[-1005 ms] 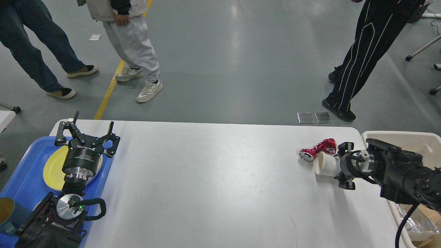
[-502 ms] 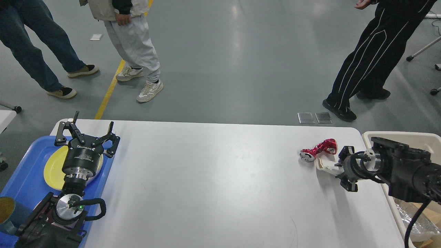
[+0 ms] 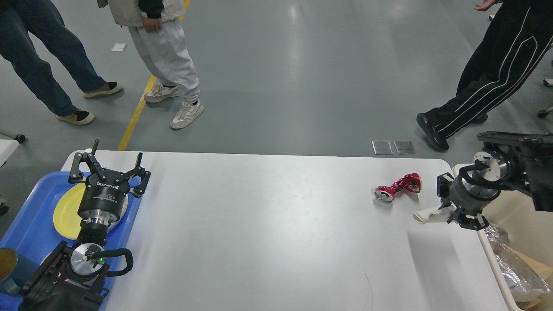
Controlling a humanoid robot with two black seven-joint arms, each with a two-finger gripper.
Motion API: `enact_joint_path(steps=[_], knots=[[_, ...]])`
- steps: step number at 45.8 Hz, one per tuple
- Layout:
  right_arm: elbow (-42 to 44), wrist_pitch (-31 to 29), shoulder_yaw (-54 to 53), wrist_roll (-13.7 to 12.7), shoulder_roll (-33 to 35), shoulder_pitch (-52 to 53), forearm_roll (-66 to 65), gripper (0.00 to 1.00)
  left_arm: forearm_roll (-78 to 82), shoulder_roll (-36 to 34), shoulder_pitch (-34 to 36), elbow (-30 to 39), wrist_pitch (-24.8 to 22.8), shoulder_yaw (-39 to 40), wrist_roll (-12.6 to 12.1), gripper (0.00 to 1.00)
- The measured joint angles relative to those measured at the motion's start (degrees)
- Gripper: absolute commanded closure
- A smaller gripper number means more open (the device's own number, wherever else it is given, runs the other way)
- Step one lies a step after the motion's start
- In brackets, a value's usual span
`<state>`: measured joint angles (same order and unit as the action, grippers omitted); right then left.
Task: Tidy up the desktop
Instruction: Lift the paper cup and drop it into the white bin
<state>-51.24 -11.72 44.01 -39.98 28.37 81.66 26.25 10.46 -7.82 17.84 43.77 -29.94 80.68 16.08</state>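
Grey shop floor lies behind the desktop (image 3: 268, 224), which spans our view from the blue tray (image 3: 26, 224) at left to the beige bin (image 3: 518, 216) at right. Our right gripper (image 3: 447, 211) hangs over the desktop's right edge, clamping a squashed white paper cup (image 3: 425, 215) beside a crumpled red can (image 3: 397, 186). Our left gripper (image 3: 108, 166) hovers spread wide above a yellow plate (image 3: 65, 211) on the tray.

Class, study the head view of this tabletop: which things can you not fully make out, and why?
- Right gripper: its fingers are hidden behind its own wrist and the crushed white cup.
- Beige bin: cut off by the right edge.
- Blue cup: cut off by the left edge.
- Yellow plate: partly covered by the left gripper.
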Motion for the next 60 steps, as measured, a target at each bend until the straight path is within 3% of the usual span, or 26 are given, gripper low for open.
enact_joint_path(steps=[13, 19, 24, 30, 33, 38, 46, 54, 60], knots=[[-16.65, -21.05, 18.11, 3.82, -0.52, 25.74, -4.08, 1.0, -0.01, 0.0, 0.0, 0.0, 0.0, -0.07, 0.0, 0.03], [-24.2, -29.6, 23.59, 9.0, -1.92, 37.23, -6.67, 1.0, -0.01, 0.0, 0.0, 0.0, 0.0, -0.03, 0.0, 0.03], [-29.1, -33.23, 29.62, 15.84, -5.22, 44.56, -7.51, 1.0, 0.0, 0.0, 0.0, 0.0, 0.0, -0.02, 0.0, 0.03], [-31.65, -33.74, 36.13, 23.52, -8.04, 48.48, -7.71, 1.0, 0.0, 0.0, -0.01, 0.0, 0.0, -0.02, 0.0, 0.03], [-31.75, -33.07, 38.19, 25.12, -8.26, 48.92, -7.89, 1.0, 0.0, 0.0, -0.01, 0.0, 0.0, -0.04, 0.0, 0.03], [-31.48, -30.46, 40.77, 25.7, -6.78, 48.63, -9.02, 1.0, 0.0, 0.0, -0.01, 0.0, 0.0, -0.04, 0.0, 0.03], [-27.26, -23.24, 42.72, 25.59, 3.69, 41.8, -13.76, 1.0, -0.01, -0.02, -0.01, 0.0, 0.04, -0.07, 0.0, 0.03], [-14.21, -21.08, 39.61, 25.85, 13.25, 28.06, -16.84, 1.0, 0.0, -0.02, -0.01, 0.0, 0.04, -0.07, 0.0, 0.03], [-0.84, -20.44, 29.25, 26.54, 17.3, 11.28, -17.0, 1.0, 0.0, -0.02, -0.01, 0.0, 0.04, -0.03, 0.0, 0.03]])
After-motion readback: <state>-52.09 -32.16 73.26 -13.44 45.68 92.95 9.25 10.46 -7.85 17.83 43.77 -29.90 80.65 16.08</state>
